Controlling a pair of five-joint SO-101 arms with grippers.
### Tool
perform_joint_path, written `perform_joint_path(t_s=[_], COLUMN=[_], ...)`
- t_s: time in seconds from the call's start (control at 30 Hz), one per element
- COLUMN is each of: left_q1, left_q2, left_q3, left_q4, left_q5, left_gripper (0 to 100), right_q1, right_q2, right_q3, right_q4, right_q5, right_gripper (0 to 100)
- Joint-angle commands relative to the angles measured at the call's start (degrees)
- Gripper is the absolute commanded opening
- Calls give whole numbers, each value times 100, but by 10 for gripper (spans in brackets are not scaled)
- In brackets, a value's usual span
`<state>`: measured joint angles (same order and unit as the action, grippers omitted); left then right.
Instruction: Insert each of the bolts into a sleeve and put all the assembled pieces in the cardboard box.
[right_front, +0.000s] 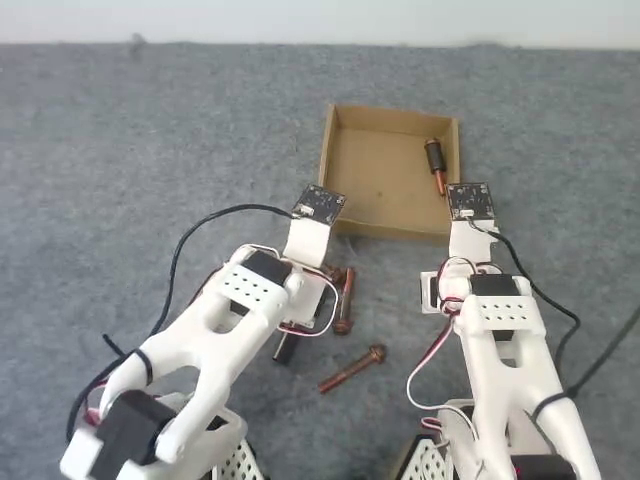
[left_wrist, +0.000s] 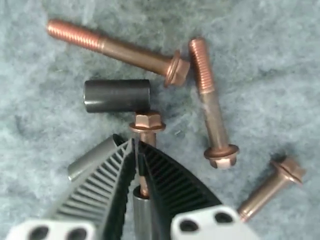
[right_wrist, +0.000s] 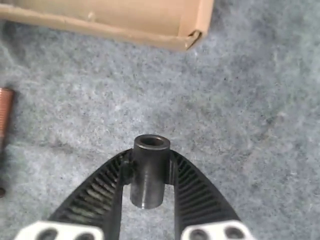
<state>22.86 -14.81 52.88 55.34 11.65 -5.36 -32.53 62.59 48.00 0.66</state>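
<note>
Right fingers (right_wrist: 95, 200) clamp a sleeve (right_wrist: 151, 170) by its sides — bore open, likely for a bolt (left_wrist: 147, 125).

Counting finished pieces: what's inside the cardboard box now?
One bolt-in-sleeve piece lies by the cardboard box's right wall; the rest of its floor looks bare. Wrist boards cover its near corners.

Every bolt (left_wrist: 127, 50) I see is copper, each sleeve (left_wrist: 117, 95) black or grey, the box (right_front: 380, 180) plain tan, the carpet (right_front: 150, 150) mottled blue-grey. My arms (right_front: 230, 310) are white; left gripper (left_wrist: 136, 145) and right gripper (right_wrist: 150, 159) black, ribbed.
</note>
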Motion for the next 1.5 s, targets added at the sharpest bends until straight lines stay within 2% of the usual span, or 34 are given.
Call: perform_joint_path(t_s=[0.0,0.3,0.53,0.73,1.07,1.27,1.47], left_q1=[220,387,352,387,404,1011,1108], left_q2=[176,422,422,422,220,-835,-686], left_q3=[-207,-356,-567,-593,-593,-303,48], left_q4=[-9,0,413,440,510,826,299], left_q5=[-70,-79,-62,-44,-53,-53,-53], left_gripper=[13,17,160,121,119,123,123], right_q1=[-75,-75,-75,-75,-75,-4,743], right_q2=[-286,-286,-286,-286,-286,-286,-295], right_q3=[-62,-62,-62,-62,-62,-62,-141], right_q4=[-84,-84,-84,-84,-84,-31,233], right_q5=[141,141,141,141,141,141,246], right_gripper=[6,6,6,6,6,6,6])
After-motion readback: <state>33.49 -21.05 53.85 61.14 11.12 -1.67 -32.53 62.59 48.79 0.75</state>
